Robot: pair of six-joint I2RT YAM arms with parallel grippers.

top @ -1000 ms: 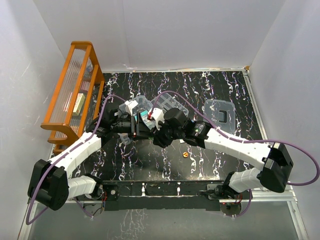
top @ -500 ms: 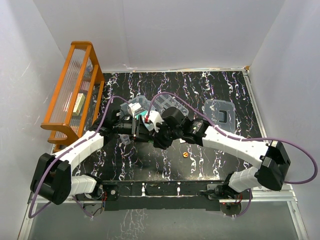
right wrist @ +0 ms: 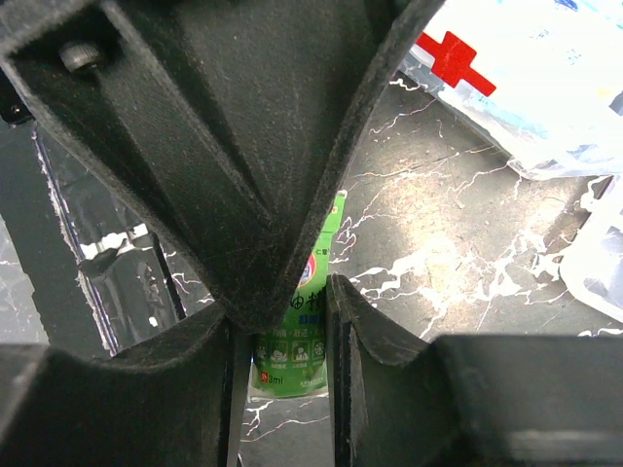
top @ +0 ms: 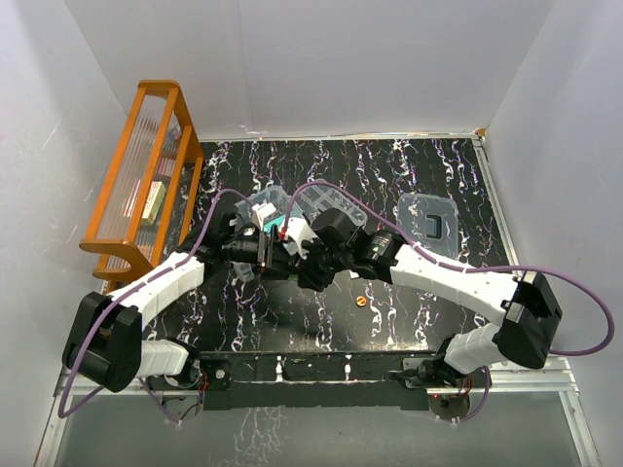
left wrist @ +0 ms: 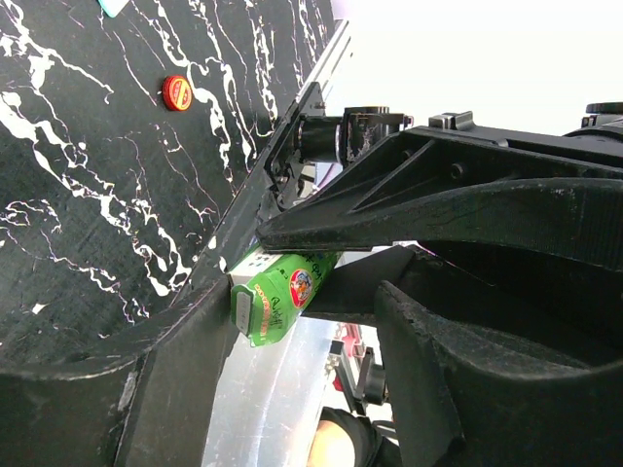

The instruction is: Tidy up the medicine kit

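Right pincer (right wrist: pixel 292 313) pinching green bottle (right wrist: pixel 290 368), left pincer (top: pixel 269 230) close by, grip unclear, clear box (right wrist: pixel 516 88) edge beside, lid (top: pixel 428 222) well apart

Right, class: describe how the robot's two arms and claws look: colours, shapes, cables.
Both the left arm and right arm have smooth white shells joined by chunky black joints, and a thin purple cable loops along each. The left claw and right claw are matte black, with two tapered fingers.
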